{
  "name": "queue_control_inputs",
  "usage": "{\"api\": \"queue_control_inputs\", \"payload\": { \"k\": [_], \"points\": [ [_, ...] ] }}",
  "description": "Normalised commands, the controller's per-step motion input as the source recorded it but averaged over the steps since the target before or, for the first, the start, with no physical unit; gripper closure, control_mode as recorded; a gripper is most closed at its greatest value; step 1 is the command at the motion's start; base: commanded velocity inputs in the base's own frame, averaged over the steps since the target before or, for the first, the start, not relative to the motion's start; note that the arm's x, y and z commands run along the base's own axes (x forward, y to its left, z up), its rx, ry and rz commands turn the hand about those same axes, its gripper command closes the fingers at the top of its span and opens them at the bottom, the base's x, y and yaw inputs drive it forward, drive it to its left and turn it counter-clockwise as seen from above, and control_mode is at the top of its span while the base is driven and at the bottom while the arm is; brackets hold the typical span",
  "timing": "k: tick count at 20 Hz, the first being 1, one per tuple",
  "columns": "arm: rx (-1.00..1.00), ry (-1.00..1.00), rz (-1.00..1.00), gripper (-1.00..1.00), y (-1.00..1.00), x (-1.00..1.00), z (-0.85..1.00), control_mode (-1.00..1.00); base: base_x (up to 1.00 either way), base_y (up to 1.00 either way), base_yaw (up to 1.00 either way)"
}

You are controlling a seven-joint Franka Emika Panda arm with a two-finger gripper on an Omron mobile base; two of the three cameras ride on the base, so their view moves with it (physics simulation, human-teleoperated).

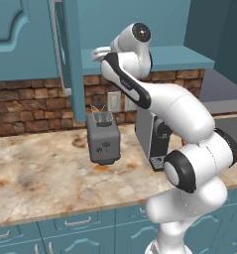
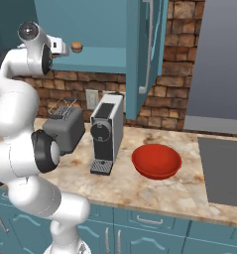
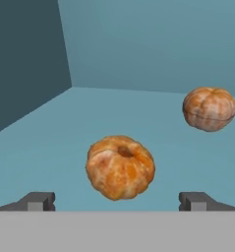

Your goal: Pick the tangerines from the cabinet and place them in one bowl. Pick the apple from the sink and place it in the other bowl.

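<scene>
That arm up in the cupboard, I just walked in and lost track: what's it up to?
The white arm has reached into the open teal cabinet, where two tangerines lie on the shelf. Its gripper is open, its fingers spread either side of the nearer tangerine, not touching it. The other tangerine sits farther back. The red bowl waits empty on the counter beside the coffee machine.

Kitchen: toaster (image 1: 103, 139), coffee machine (image 2: 107, 134) (brick backsplash), stone counter (image 1: 40, 178).

Teal shelf (image 3: 50, 142) of the cabinet (image 1: 21, 30) is carrying two tangerines: nearer tangerine (image 3: 120, 167) lying centre, other tangerine (image 3: 209, 109) sitting farther back, apart.

Counter (image 2: 189, 193) is carrying toaster (image 2: 65, 130), coffee machine (image 2: 106, 131) & red bowl (image 2: 156, 161).
</scene>
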Motion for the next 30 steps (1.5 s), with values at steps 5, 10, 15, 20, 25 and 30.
{"api": "queue_control_inputs", "payload": {
  "k": [5, 10, 15, 20, 25, 30],
  "points": [
    [0.00, 0.00, 0.00, -1.00, 0.00, 0.07, -0.03, -1.00, 0.00, 0.00, 0.00],
    [0.00, 0.00, 0.00, -1.00, 0.01, 0.19, 0.00, -1.00, 0.00, 0.00, 0.00],
    [0.00, 0.00, 0.00, -1.00, 0.07, 0.16, 0.00, -1.00, 0.00, 0.00, 0.00],
    [-0.01, 0.00, 0.00, -1.00, 0.16, 0.16, 0.00, -1.00, 0.00, 0.00, 0.00],
    [0.00, 0.00, 0.00, 1.00, 0.05, 0.15, 0.00, -1.00, 0.00, 0.00, 0.00],
    [0.00, 0.00, 0.00, 1.00, 0.00, 0.13, 0.00, -1.00, 0.00, 0.00, 0.00]
  ]
}}
